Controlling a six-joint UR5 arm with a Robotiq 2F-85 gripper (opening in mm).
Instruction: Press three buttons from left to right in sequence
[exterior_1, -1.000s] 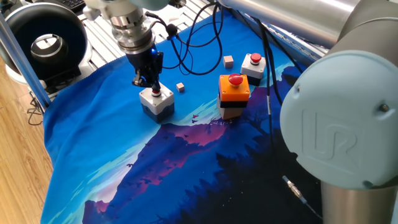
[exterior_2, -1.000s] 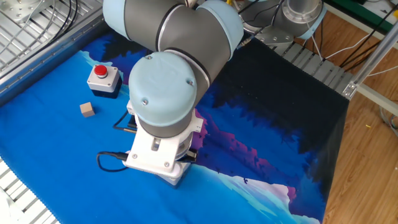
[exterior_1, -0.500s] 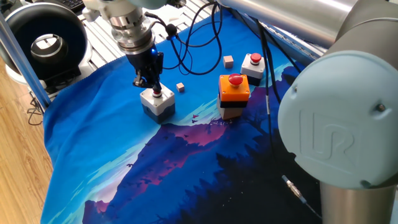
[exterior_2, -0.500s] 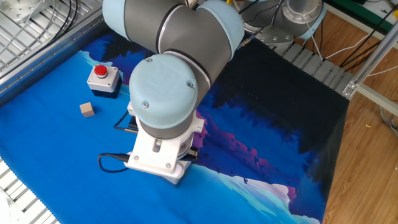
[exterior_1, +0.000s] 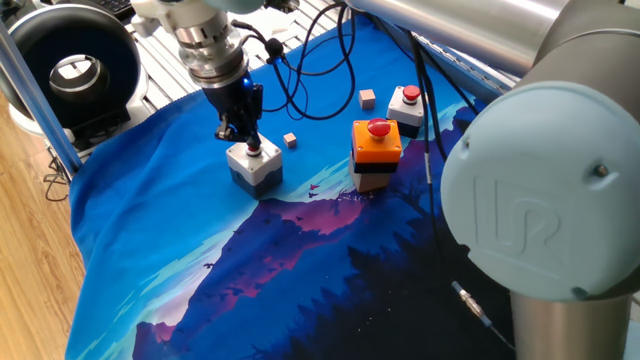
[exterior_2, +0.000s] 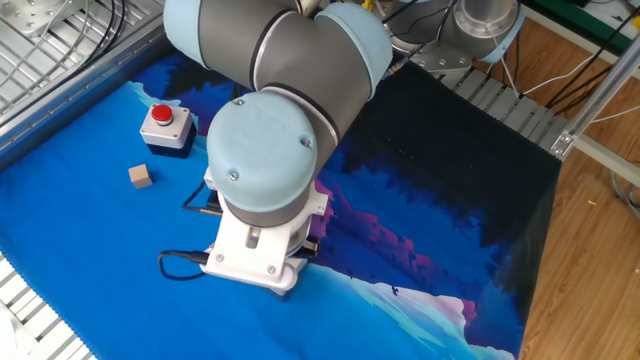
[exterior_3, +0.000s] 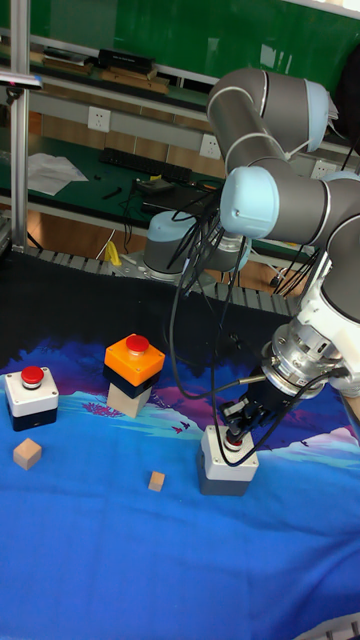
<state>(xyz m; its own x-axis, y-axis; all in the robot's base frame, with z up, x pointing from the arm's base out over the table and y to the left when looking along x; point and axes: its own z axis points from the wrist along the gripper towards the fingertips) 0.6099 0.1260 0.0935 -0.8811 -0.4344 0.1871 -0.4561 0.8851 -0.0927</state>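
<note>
Three buttons stand on the blue cloth. The white-grey box (exterior_1: 254, 165) (exterior_3: 228, 463) is at the left of one fixed view. My gripper (exterior_1: 246, 137) (exterior_3: 235, 432) points down onto its small round button, fingers shut together and tips touching it. The taller orange-topped box (exterior_1: 376, 150) (exterior_3: 132, 370) with a red mushroom button is in the middle. Farthest along is the small white box (exterior_1: 407, 104) (exterior_2: 166, 124) (exterior_3: 30, 393) with a red button. In the other fixed view my arm hides the gripper and two of the boxes.
Two tiny tan cubes lie on the cloth: one (exterior_1: 290, 140) (exterior_3: 156, 481) beside the white-grey box, another (exterior_1: 367, 97) (exterior_2: 140, 176) (exterior_3: 28, 453) near the small white box. Black cables (exterior_1: 300, 70) hang behind the gripper. A metal frame post (exterior_3: 20, 140) stands at the table's edge.
The arm's large joints have shifted slightly and the wrist has stayed at the same height. The gripper stays on the white-grey box's button.
</note>
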